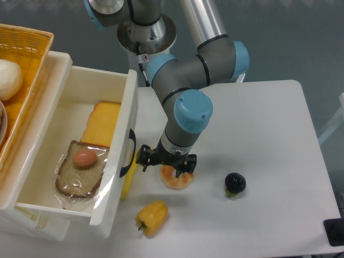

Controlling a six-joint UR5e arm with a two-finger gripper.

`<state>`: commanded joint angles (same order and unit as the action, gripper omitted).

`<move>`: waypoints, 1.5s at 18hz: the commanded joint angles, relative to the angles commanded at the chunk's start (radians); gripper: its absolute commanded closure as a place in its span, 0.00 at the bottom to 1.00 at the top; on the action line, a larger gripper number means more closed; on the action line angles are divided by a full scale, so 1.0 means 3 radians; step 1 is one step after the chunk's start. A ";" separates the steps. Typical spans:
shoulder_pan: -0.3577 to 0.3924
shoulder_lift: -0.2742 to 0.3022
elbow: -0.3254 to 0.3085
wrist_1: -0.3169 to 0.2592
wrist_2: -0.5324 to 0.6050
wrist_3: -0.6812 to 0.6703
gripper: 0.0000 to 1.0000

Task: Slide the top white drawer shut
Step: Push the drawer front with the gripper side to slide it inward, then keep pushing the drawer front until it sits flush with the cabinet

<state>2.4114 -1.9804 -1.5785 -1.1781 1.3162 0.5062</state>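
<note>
The top white drawer (124, 115) stands pulled far out to the right, its flat front panel facing the table. Its curved black handle (129, 155) is on that panel. Inside lie a yellow toast slice (102, 124), a brown bread slice (80, 174) in plastic and a small orange-brown egg-like item (84, 157). My gripper (167, 163) hangs just right of the handle, above a round orange-and-white food item (176, 177). Seen from above, its fingers are visible below the wrist, spread open and empty. The lower drawer front shows only as a white edge (32, 228).
A yellow wicker basket (27, 59) with a white round object sits on top at the left. A yellow pepper (151, 216) lies in front of the drawer, a yellow strip (128, 185) beside its panel. A black round object (235, 183) lies to the right.
</note>
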 joint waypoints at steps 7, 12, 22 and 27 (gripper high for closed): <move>-0.0061 0.0026 0.0000 -0.0051 -0.0015 0.0005 0.00; -0.0087 0.0097 0.0005 -0.0077 -0.0077 0.0005 0.00; -0.0230 0.0189 0.0000 -0.0148 -0.0148 0.0010 0.00; -0.0358 0.0194 0.0010 -0.0138 -0.0148 0.0026 0.00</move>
<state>2.3041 -1.9221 -1.5754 -1.2195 1.2717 0.5139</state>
